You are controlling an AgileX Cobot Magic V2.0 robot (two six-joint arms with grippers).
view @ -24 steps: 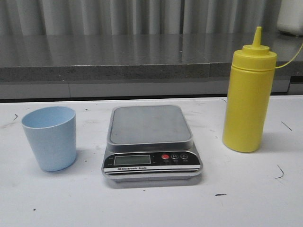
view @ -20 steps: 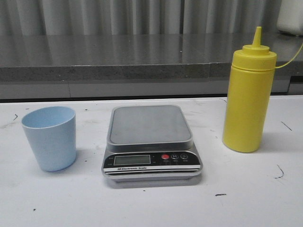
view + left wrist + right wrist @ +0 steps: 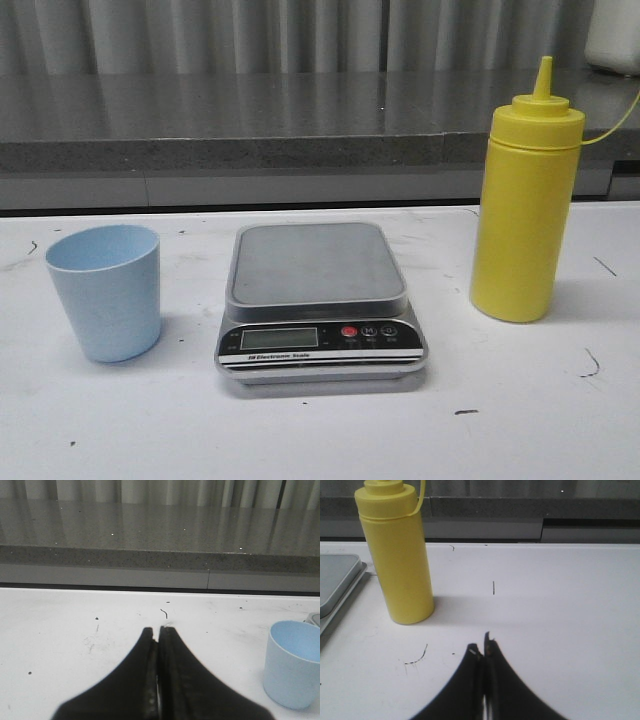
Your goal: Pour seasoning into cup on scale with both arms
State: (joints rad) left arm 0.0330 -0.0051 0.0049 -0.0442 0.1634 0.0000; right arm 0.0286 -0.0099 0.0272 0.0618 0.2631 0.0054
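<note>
The pale blue cup [image 3: 106, 290] stands empty on the white table, left of the scale [image 3: 318, 300]. The scale's grey platform is bare. Right of the scale stands the tall yellow seasoning bottle [image 3: 525, 200], upright with its cone cap on. Neither arm appears in the front view. In the left wrist view my left gripper [image 3: 157, 629] is shut and empty over bare table, with the cup [image 3: 294, 662] off to one side. My right gripper [image 3: 481, 647] is shut with nothing in it, and the seasoning bottle [image 3: 397, 555] stands apart from it beside the scale's edge [image 3: 337, 582].
A grey stone ledge [image 3: 300, 125] runs along the back of the table below a corrugated wall. A white object [image 3: 612, 35] sits on the ledge at far right. Small dark scuff marks [image 3: 590, 365] dot the tabletop.
</note>
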